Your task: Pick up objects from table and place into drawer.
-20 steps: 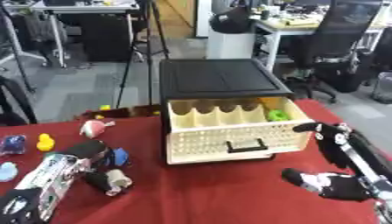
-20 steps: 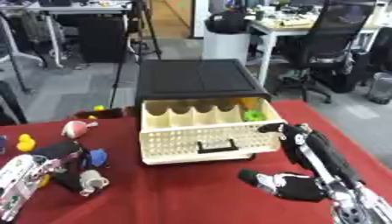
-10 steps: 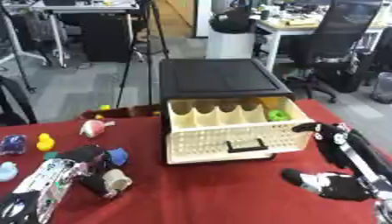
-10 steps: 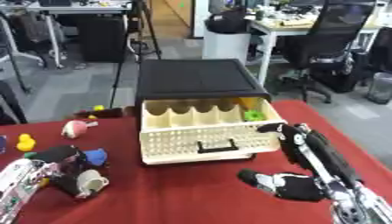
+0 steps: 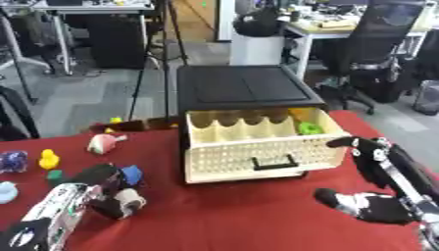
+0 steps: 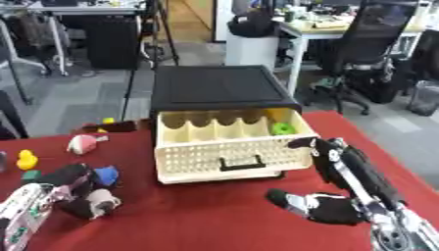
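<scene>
At the lower left of the frame the robot's left hand (image 5: 107,188) comes in over the red tablecloth (image 5: 223,215), its dark fingers curled around a small roll-shaped thing, pale with a brownish end (image 5: 129,200). A blue toy piece (image 5: 131,174) sits touching the top of that hand, beside the fingers.

At the lower right the right hand (image 6: 322,208) rests low over the cloth, palm down, fingers relaxed and holding nothing; its black and silver forearm (image 6: 352,169) runs down toward the frame's lower right corner.

Farther back along the left edge lie more toys: a light blue one (image 5: 4,192) at the frame's edge, a small green piece (image 5: 55,175), a yellow rubber duck (image 5: 49,159), a bluish-purple blurred thing (image 5: 12,161) beside it, and a pink and white toy (image 5: 105,143) nearer the middle. A small yellow object (image 5: 115,120) shows at the table's far edge.

In the centre stands a black cabinet (image 5: 244,88) with its cream perforated drawer (image 5: 261,157) pulled out, a black handle on the front. Inside the drawer, at the right end, lies a green toy (image 5: 308,128) with something yellow (image 5: 299,114) just behind it.

Beyond the table, a black office chair (image 5: 377,54) stands at the upper right, and desks line the back of the room.
</scene>
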